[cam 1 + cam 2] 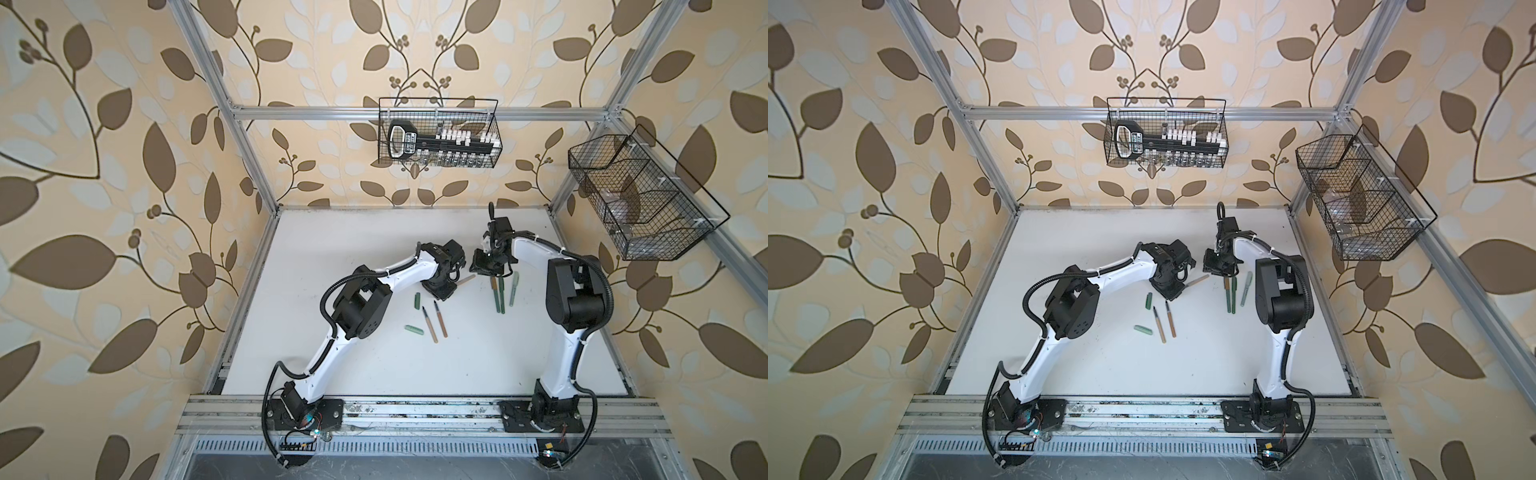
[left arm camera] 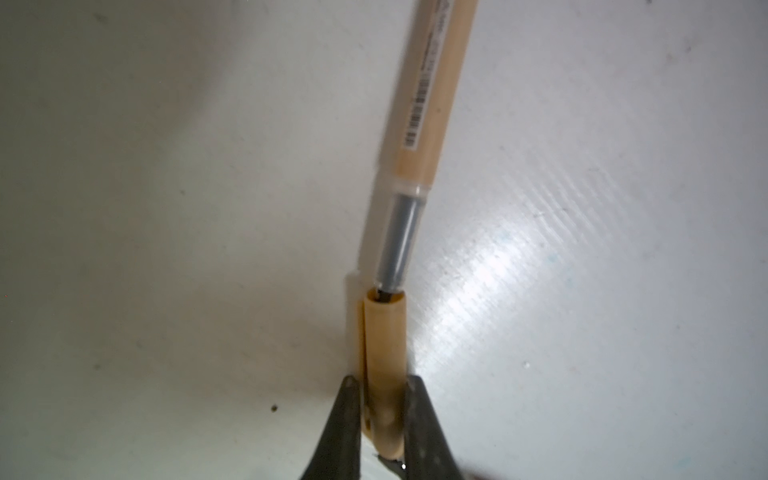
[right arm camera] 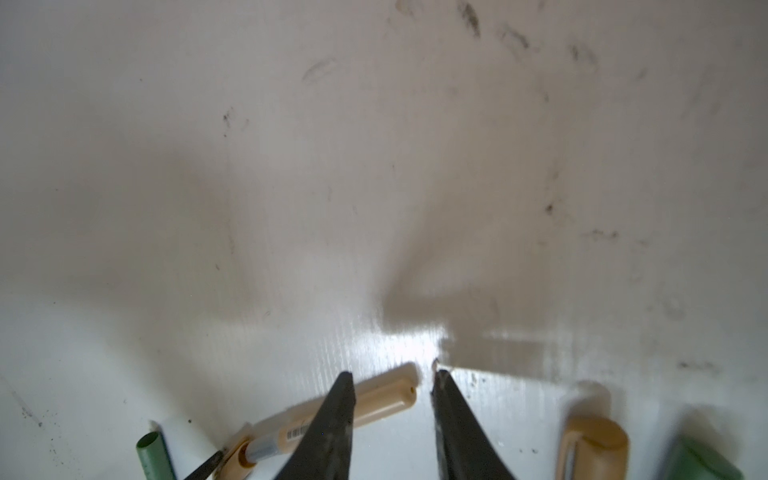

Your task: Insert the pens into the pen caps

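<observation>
- Top views: at the far middle of the white table, the left gripper and the right gripper flank a tan pen. Two spare tan pens, a dark green cap and a pale green cap lie nearer, to the left. Green pens lie to the right.
- Left wrist: the left fingers pinch a tan cap. The pen's dark tip sits just inside its mouth, with the barrel slightly askew.
- Right wrist: the right fingers stand apart around the pen's blunt end without clamping it. A tan cap on a green pen lies beside them.
- Capping looks barely started. The next move likely needs the right fingers to clamp the barrel, line it up with the cap and push it straight home.
</observation>
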### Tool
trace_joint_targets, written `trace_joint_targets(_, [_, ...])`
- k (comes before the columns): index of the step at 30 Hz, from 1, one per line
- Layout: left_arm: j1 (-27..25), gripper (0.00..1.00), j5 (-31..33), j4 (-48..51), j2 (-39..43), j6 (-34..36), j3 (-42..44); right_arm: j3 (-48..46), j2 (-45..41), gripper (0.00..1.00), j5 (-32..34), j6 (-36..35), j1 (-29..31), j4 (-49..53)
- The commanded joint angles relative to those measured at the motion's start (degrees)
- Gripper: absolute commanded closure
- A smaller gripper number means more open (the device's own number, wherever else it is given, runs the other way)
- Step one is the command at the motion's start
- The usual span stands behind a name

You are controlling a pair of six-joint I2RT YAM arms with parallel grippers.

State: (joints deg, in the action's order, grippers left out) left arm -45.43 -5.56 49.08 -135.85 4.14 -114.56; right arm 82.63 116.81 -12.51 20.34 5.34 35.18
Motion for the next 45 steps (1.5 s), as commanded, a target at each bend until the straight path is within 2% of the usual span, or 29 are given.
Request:
trace_joint_targets(1, [-0.45, 0.85, 0.75, 1.37, -0.25, 1.04, 0.48, 1.16, 1.31, 0.67, -0.81, -0.62, 0.07, 1.39])
trace_joint_targets(6, [-0.54, 0.85, 0.38, 1.02, -0.13, 1.65, 0.74, 1.27, 1.94, 0.67, -1.63, -1.22, 1.09, 1.37])
trace_joint_targets(24, [-1.06, 0.90, 1.90, -3.85, 1.40, 3.33, 2.81, 0.98, 4.08, 0.84, -3.22, -3.02, 4.58, 3.26])
trace_joint_targets(32, [-1.42, 0.91, 1.41, -9.77, 3.65, 4.05, 6.08, -0.83, 3.68, 0.85, -3.90, -2.90, 4.62, 2.97])
trace_joint_targets(41, [-1.49, 0.92, 0.62, -8.89, 3.05, 4.56, 6.28, -0.58, 2.78, 0.86, -4.82, -2.86, 4.09, 2.99])
trace_joint_targets(45, [-1.42, 0.92, 0.60, -9.06, 3.36, 3.91, 7.23, -0.98, 0.13, 0.84, -6.53, -2.36, 1.96, 2.55])
